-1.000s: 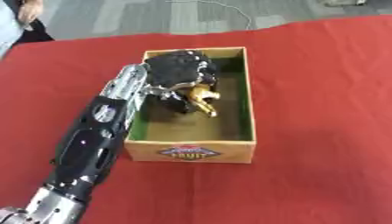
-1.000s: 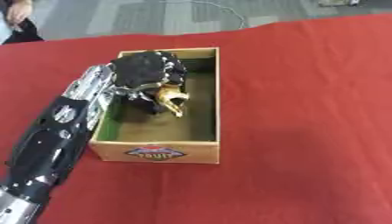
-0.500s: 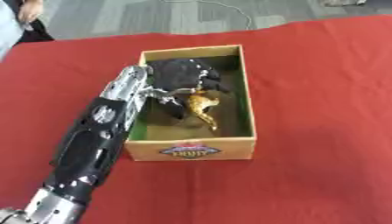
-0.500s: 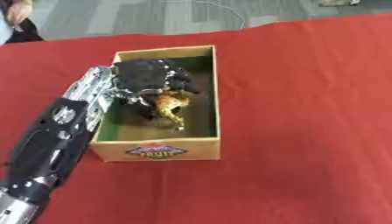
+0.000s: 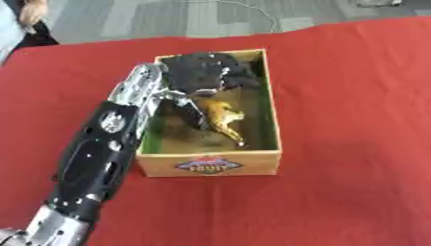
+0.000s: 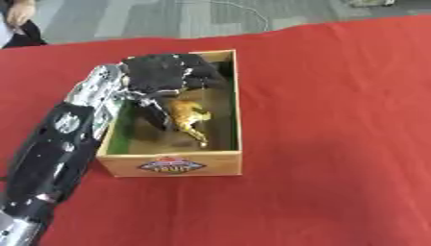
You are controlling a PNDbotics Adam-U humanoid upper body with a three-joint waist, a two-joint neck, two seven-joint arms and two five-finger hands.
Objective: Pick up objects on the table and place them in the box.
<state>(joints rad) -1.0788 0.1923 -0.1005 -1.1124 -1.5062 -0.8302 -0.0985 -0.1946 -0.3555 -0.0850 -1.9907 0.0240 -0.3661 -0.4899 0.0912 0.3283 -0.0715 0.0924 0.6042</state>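
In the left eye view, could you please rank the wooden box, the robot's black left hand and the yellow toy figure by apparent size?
1. Wooden box, clearly largest.
2. Black left hand, above the box, so nearness to the camera may enlarge it.
3. Yellow toy figure, smallest, inside the box.

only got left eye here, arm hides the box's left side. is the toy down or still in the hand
Observer: The right eye shows the toy lying on the box floor, just below the left hand. I cannot tell whether they touch.
Operator: does the arm sit on the left wall
Observer: I doubt it. In the right eye a strip of the green inner left wall shows bare beside the forearm.
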